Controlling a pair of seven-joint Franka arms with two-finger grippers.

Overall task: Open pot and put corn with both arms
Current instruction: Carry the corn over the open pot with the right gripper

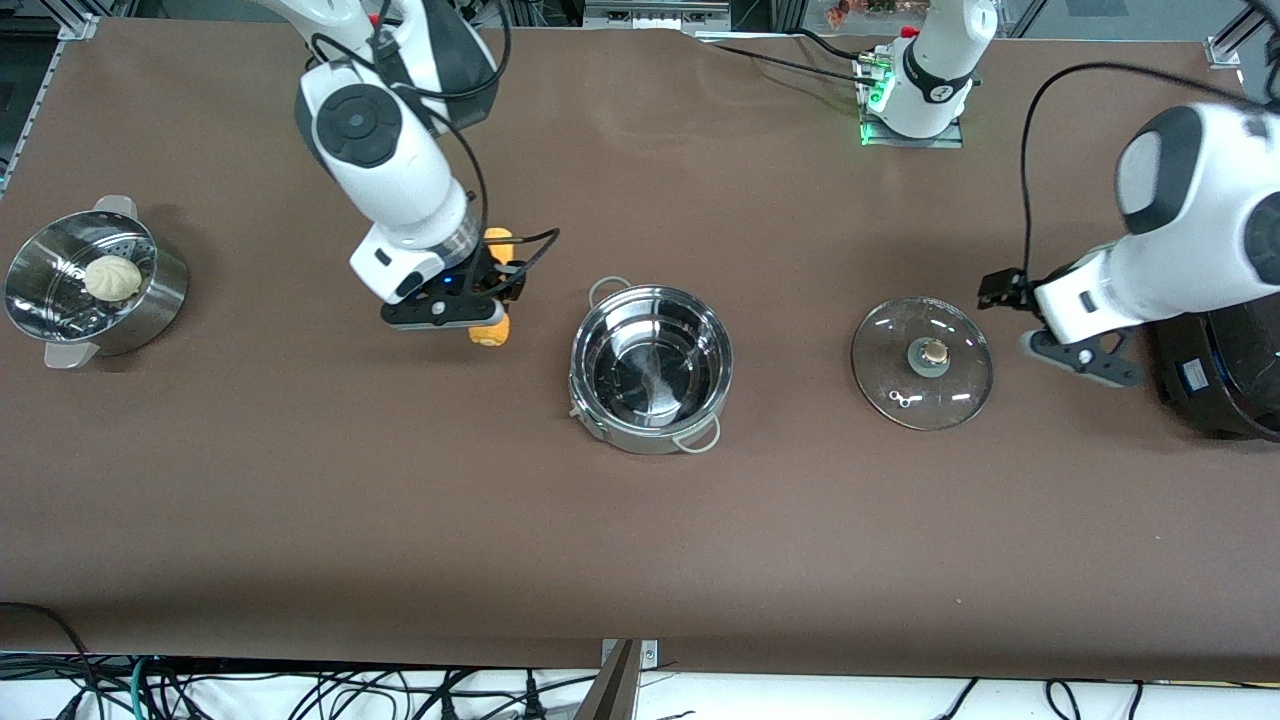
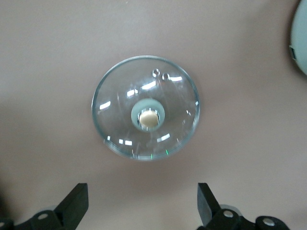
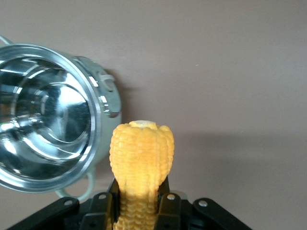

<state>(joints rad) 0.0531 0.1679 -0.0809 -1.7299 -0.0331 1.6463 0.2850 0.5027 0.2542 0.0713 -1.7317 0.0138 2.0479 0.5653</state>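
Note:
The pot [image 1: 650, 370] stands uncovered and empty at mid-table, also seen in the right wrist view as the pot [image 3: 48, 115]. Its glass lid [image 1: 921, 362] lies flat on the table toward the left arm's end. My right gripper [image 1: 487, 292] is shut on the yellow corn [image 1: 490, 332], over the table beside the pot toward the right arm's end. The corn [image 3: 141, 153] sticks out past the right gripper [image 3: 140, 201]. My left gripper [image 1: 1005, 318] hangs open and empty beside the lid [image 2: 145, 108]; its black fingers [image 2: 76, 199] stand wide apart around the left gripper [image 2: 143, 203].
A steel steamer bowl [image 1: 30, 300] with a pale bun [image 1: 112, 277] sits at the right arm's end of the table. A big black cooker [image 1: 1225, 370] stands at the left arm's end, close to the left arm.

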